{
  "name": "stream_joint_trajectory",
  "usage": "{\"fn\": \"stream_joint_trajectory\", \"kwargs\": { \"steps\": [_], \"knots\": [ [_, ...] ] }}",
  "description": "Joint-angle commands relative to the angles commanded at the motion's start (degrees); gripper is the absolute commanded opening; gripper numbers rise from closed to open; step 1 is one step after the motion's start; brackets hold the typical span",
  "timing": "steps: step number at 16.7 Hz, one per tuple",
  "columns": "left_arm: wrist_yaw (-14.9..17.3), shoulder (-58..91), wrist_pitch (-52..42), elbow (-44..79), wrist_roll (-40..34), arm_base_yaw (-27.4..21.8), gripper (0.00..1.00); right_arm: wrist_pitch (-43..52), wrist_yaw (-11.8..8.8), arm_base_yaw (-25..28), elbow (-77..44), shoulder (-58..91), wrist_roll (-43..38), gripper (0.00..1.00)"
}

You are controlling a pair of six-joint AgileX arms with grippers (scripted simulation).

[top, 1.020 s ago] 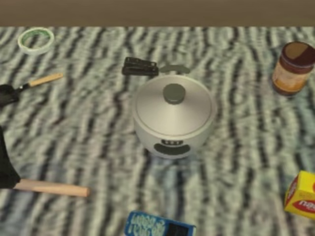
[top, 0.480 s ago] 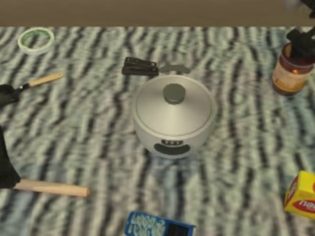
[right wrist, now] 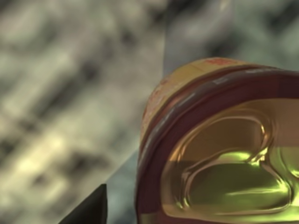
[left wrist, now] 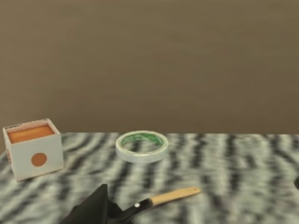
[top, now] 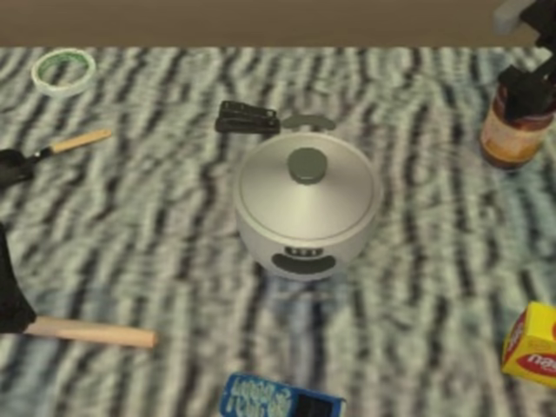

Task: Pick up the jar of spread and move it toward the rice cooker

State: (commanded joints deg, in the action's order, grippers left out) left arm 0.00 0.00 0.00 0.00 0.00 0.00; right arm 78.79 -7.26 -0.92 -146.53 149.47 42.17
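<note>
- Top view, far left edge: the left gripper (top: 12,300) is seen as a dark shape, parked; whether its fingers are apart or together cannot be told.
- Close by it, two wooden-handled tools are noted: a short one (top: 76,142) higher up and a long one (top: 91,332) below.
- A tape roll (top: 63,69) lies near the back edge on the left; in the left wrist view it (left wrist: 141,146) is seen beyond the short tool, with a small white box (left wrist: 33,148) off to one side.
- Centre: the rice cooker (top: 307,201) stands upright, a black stapler (top: 247,117) just behind it, a blue packet (top: 280,399) at the front edge.
- Right, back: the jar of spread (top: 513,130) stands on the striped cloth (top: 174,234), well apart from the cooker.
- The right gripper (top: 527,85) is placed over the jar's lid; finger state cannot be told.
- Right wrist view: the jar's lid and label (right wrist: 219,154) fill the lower right of the picture at close range.
- Front right edge: a yellow box (top: 532,343) is seen.
</note>
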Motion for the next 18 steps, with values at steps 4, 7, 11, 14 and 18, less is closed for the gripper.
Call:
{"fn": "stream_joint_trajectory", "kwargs": {
  "steps": [4, 7, 11, 14, 18],
  "knots": [
    [0.0, 0.0, 0.0, 0.0, 0.0, 0.0, 1.00, -3.4, 0.0, 0.5, 3.0, 0.2, -0.1, 1.00],
    [0.0, 0.0, 0.0, 0.0, 0.0, 0.0, 1.00, -8.0, 0.0, 0.9, 7.0, 0.7, -0.5, 1.00],
    [0.0, 0.0, 0.0, 0.0, 0.0, 0.0, 1.00, -10.2, 0.1, 1.1, 8.9, 1.0, -0.7, 1.00],
    [0.0, 0.0, 0.0, 0.0, 0.0, 0.0, 1.00, -10.2, 0.1, 1.1, 8.9, 1.0, -0.7, 0.92],
    [0.0, 0.0, 0.0, 0.0, 0.0, 0.0, 1.00, -10.2, 0.1, 1.1, 8.9, 1.0, -0.7, 0.62]
  ]
}}
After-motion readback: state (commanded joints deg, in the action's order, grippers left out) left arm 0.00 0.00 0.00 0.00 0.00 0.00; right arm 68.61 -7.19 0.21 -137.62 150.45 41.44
